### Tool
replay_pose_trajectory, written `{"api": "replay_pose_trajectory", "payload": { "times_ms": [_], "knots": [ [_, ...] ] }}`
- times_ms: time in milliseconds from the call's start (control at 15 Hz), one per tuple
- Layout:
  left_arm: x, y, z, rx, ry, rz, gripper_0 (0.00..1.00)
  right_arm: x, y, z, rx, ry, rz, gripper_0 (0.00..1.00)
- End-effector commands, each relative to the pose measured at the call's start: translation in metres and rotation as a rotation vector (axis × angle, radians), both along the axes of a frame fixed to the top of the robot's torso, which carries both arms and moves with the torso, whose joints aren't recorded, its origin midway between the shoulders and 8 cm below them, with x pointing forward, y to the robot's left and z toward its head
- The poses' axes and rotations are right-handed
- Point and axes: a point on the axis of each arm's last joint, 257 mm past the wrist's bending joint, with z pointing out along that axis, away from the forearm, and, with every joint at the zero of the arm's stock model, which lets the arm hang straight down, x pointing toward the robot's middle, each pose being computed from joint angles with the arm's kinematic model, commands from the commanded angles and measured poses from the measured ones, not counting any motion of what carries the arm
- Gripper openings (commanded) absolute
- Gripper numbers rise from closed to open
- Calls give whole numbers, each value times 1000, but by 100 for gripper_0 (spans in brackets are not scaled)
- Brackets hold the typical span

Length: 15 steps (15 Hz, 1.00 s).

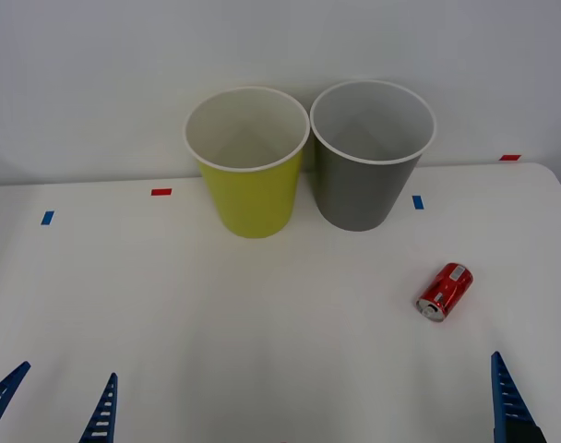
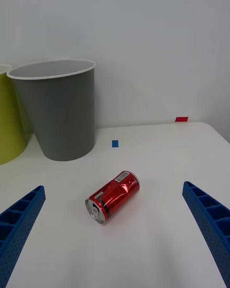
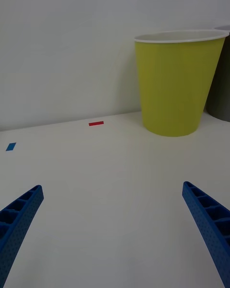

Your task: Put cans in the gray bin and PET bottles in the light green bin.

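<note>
The left gripper (image 1: 52,406) hovers well above the near left corner of the white table (image 1: 262,314), its blue ribbed fingers spread apart with nothing between them. Ahead of it lies a broad stretch of bare tabletop, reaching to a blue tape mark (image 1: 47,218) and a red tape mark (image 1: 161,192) near the far edge. The light green bin (image 1: 251,189) stands upright at the middle of the far edge, by the wall, and the gray bin (image 1: 364,180) stands just beside it, their white rims close together or touching. Another blue tape mark (image 1: 417,201) lies next to the gray bin's base. The can (image 1: 445,291) lies on its side toward the right edge, well apart from both bins, silver top facing the near edge. The right gripper (image 2: 115,221) hovers at the near right corner, jaws wide open, the can lying apart from both fingers ahead.
</note>
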Motion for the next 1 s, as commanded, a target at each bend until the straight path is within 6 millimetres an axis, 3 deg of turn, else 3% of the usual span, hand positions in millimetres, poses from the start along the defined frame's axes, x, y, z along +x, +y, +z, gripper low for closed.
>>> {"api": "replay_pose_trajectory", "payload": {
  "times_ms": [67,1000],
  "knots": [
    [0,0,0,0,0,0,100,0,0,0,0,0,0,100],
    [0,0,0,0,0,0,100,0,0,0,0,0,0,100]
  ]
}}
